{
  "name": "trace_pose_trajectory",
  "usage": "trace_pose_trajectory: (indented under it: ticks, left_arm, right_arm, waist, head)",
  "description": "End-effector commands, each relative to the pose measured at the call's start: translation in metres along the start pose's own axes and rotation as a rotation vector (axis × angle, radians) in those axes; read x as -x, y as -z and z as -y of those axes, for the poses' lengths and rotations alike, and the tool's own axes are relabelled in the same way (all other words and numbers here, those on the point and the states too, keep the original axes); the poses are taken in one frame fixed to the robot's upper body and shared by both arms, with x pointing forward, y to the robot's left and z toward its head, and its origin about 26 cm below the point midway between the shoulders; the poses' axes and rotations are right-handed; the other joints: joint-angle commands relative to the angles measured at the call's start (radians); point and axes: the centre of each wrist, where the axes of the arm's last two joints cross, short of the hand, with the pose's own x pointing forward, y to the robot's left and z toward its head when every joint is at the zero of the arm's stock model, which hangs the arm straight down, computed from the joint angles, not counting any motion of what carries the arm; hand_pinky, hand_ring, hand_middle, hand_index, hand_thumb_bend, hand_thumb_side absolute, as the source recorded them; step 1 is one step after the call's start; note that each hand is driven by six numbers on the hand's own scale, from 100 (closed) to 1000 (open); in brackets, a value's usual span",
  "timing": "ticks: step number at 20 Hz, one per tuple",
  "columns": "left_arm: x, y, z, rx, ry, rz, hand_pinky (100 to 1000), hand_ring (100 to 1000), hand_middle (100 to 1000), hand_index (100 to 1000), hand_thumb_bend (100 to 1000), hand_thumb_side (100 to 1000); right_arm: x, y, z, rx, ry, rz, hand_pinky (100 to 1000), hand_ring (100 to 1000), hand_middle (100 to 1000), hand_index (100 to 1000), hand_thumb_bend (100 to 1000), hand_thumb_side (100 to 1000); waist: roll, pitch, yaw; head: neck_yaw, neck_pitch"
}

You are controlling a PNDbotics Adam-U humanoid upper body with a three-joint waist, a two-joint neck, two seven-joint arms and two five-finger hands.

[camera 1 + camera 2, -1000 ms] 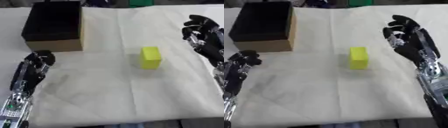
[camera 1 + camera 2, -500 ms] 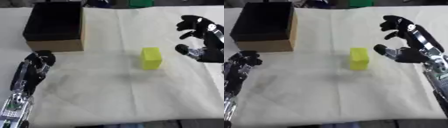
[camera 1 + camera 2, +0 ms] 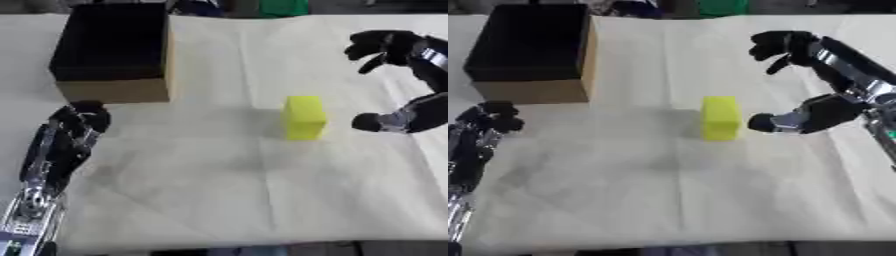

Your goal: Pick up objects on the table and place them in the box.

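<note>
A yellow block [image 3: 720, 117] stands upright near the middle of the cloth-covered table [image 3: 649, 190]. My right hand [image 3: 824, 107] is spread open just right of the block, thumb low beside it and fingers [image 3: 776, 44] arched above and behind; it does not touch the block. The box [image 3: 114, 50], cardboard outside and black inside, sits at the far left with its opening up. My left hand [image 3: 66, 142] rests near the left edge, just in front of the box, fingers curled and holding nothing.
The pale cloth shows creases and folds across the front. Dark and green items lie beyond the far edge of the table, right of the box. Bare cloth stretches between the block and the box.
My right hand has moved left toward the yellow block, opening wide with the thumb dropping beside it. The block, box and left hand have stayed put.
</note>
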Motion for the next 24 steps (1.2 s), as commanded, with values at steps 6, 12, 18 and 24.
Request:
trace_pose_trajectory:
  ticks: [6,12,18,24]
  left_arm:
    - [-0.005,0.001,-0.004,0.013,0.020,0.016,675,603,598,702,598,542]
    - [-0.004,0.001,-0.003,0.018,0.020,0.015,676,602,598,702,599,544]
    - [-0.005,0.001,-0.003,0.020,0.018,0.016,676,602,597,702,600,545]
    - [-0.005,0.001,-0.002,0.021,0.016,0.016,677,602,597,702,601,546]
  right_arm:
    - [-0.007,0.013,0.020,-0.105,-0.103,0.005,703,819,793,922,733,368]
    - [0.000,0.028,0.018,-0.174,-0.117,-0.001,705,820,796,922,724,387]
    - [0.014,0.041,0.011,-0.222,-0.114,-0.023,708,822,798,922,716,413]
    - [0.034,0.049,-0.002,-0.243,-0.118,-0.068,710,823,797,921,715,434]
  waist:
    - [-0.002,-0.017,0.009]
    - [-0.003,-0.015,0.011]
    - [-0.001,-0.013,0.014]
    - [0.001,-0.011,0.015]
  head:
    - [-0.007,-0.001]
    - [-0.010,0.001]
    - [-0.011,0.002]
    - [-0.013,0.002]
